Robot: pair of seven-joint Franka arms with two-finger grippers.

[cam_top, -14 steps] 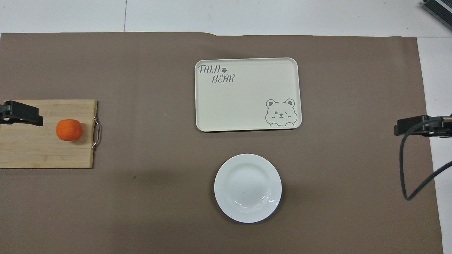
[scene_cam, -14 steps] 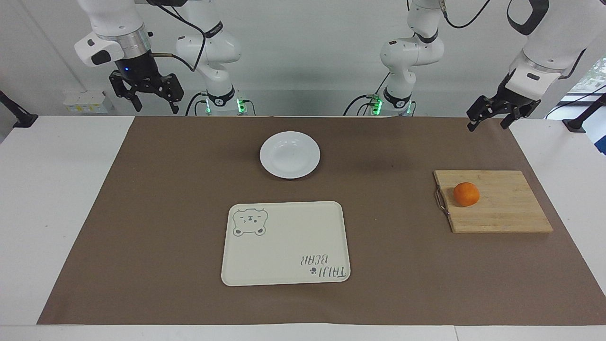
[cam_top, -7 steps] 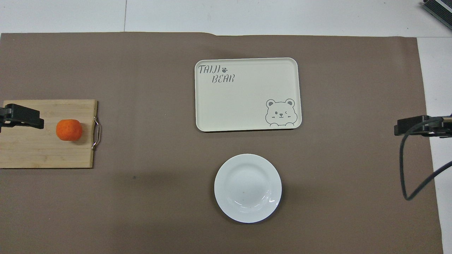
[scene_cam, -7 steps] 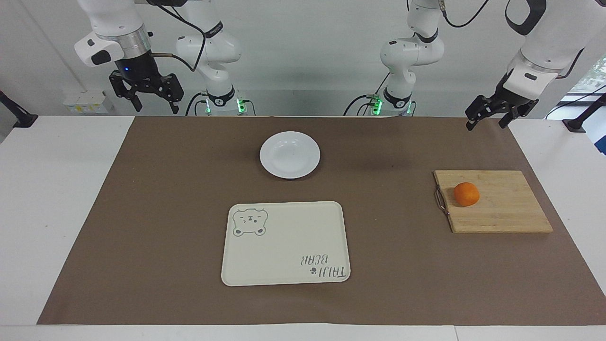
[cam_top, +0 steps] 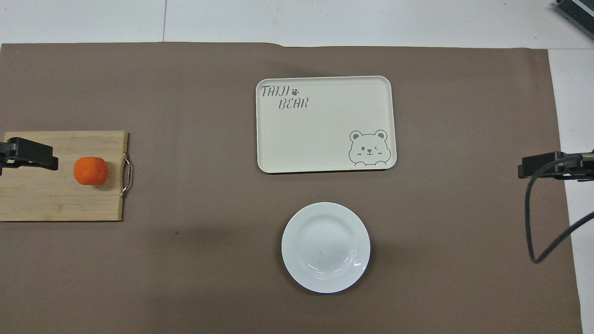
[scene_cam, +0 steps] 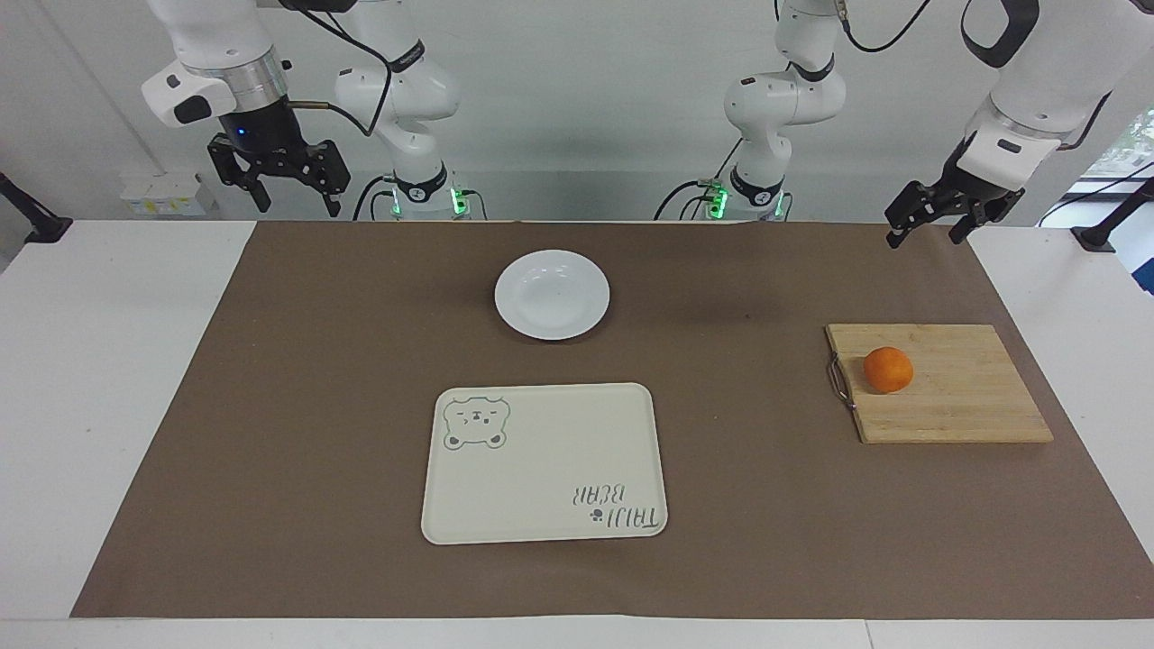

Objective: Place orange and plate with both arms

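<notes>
The orange [scene_cam: 888, 370] [cam_top: 91, 170] rests on a wooden cutting board [scene_cam: 956, 401] [cam_top: 46, 199] at the left arm's end of the table. High in the air, my left gripper [scene_cam: 924, 239] [cam_top: 30, 153] hangs open and empty, well apart from the fruit. The white plate [scene_cam: 552, 295] [cam_top: 326, 247] lies empty on the brown mat, nearer to the robots than the tray. My right gripper [scene_cam: 298, 207] [cam_top: 543, 166] waits open and raised over the mat's edge at the right arm's end, holding nothing.
A cream rectangular tray [scene_cam: 544, 464] [cam_top: 325, 125] with a bear print lies empty, farther from the robots than the plate. The board has a metal handle [scene_cam: 839, 379] on the side toward the tray. A brown mat [scene_cam: 270, 406] covers most of the table.
The left gripper has stayed almost exactly where it was. The right arm, orange, plate and tray have not moved.
</notes>
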